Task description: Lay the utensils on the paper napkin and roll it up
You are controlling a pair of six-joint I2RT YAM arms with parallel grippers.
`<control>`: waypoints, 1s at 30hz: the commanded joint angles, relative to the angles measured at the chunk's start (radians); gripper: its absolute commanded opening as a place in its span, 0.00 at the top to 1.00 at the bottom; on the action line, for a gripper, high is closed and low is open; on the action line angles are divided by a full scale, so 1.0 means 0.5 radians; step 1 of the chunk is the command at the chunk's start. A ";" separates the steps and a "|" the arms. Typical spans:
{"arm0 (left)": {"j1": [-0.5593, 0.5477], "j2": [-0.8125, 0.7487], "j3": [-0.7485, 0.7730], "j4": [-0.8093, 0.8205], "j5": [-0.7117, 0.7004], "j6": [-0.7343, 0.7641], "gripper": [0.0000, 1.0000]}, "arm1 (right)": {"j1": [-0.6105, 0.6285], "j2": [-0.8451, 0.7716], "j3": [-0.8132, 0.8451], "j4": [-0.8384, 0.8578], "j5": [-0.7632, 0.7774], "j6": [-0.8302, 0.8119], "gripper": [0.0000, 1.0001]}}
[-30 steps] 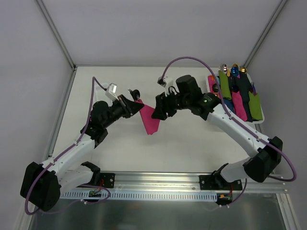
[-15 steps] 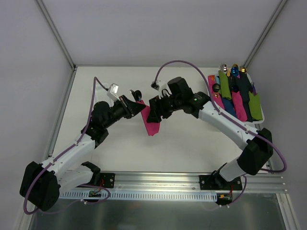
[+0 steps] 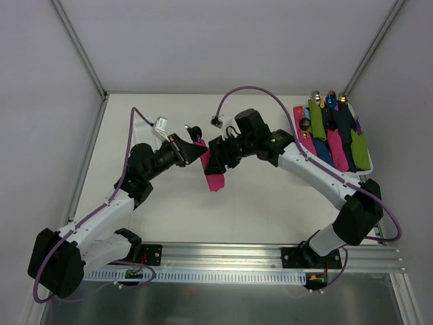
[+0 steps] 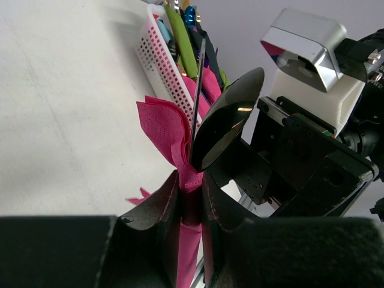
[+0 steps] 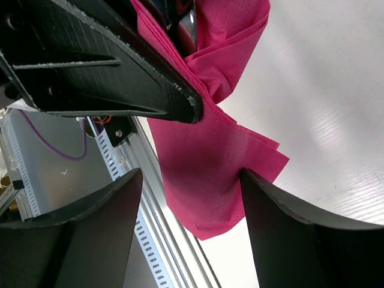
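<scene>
Paper napkin (image 4: 165, 123) and utensils (image 4: 225, 123) were pinched aloft by left gripper (image 4: 191, 201). Right gripper (image 5: 191, 180), spread astride the hanging tail, needed a square, gentle closure to avoid tearing.

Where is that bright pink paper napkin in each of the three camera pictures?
Top external: pink paper napkin mid-picture, hanging between the two arms.
Left wrist: centre, rising from the jaws at the bottom edge.
Right wrist: centre, hanging between the right arm's open jaws.
Shared landmark: the left arm's black jaws clamping it.
</scene>
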 commanded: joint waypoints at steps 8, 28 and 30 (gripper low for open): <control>-0.017 -0.042 0.058 0.409 0.136 -0.094 1.00 | -0.030 -0.002 -0.084 0.177 -0.262 0.095 0.34; -0.017 0.038 0.049 0.498 0.167 -0.131 1.00 | -0.199 -0.058 -0.369 0.910 -0.977 0.688 0.67; -0.014 0.050 0.052 0.514 0.176 -0.140 1.00 | -0.199 -0.055 -0.378 0.974 -1.005 0.727 0.71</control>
